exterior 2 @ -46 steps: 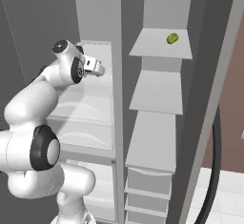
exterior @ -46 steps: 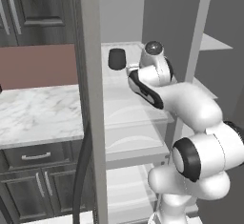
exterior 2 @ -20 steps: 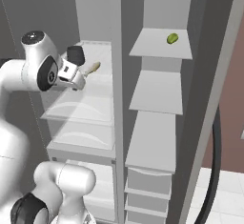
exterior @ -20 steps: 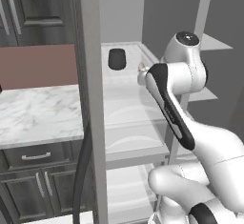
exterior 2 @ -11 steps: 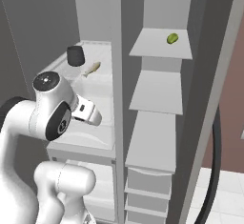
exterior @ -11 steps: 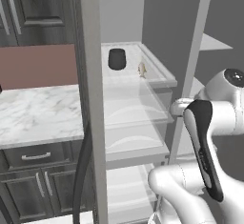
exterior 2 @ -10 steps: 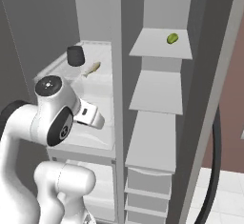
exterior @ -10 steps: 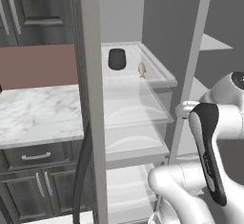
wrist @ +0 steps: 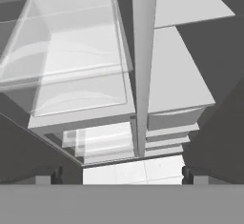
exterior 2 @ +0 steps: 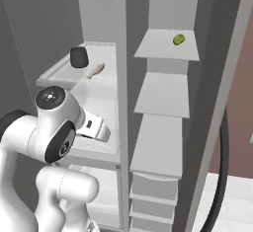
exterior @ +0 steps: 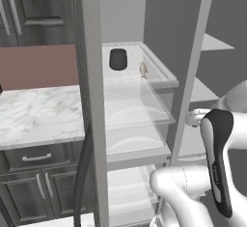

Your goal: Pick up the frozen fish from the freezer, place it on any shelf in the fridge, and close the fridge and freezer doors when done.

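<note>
The frozen fish (exterior: pixel 143 69) (exterior 2: pixel 96 70) lies on the top glass shelf of the fridge (exterior: pixel 144 120), beside a black cup (exterior: pixel 118 59) (exterior 2: pixel 77 57). The freezer (exterior 2: pixel 160 142), with plain grey shelves, stands to the fridge's right. My gripper (exterior 2: pixel 100 130) (wrist: pixel 120 174) hangs well below the fish, in front of the lower fridge shelves. Its fingertips (wrist: pixel 47 173) stand far apart with nothing between them. Both doors stand open: the fridge door (exterior: pixel 91 100) on the left, the freezer door (exterior 2: pixel 217 107) on the right.
A small green fruit (exterior 2: pixel 179 39) sits on the upper freezer shelf. A marble counter (exterior: pixel 34 117) with dark cabinets lies left of the fridge door. The divider (wrist: pixel 143 66) between the two compartments runs straight ahead of the hand.
The arm has pulled back from the top glass shelf and dropped lower. The fish stays on that shelf next to the cup. The gripper remains open.
</note>
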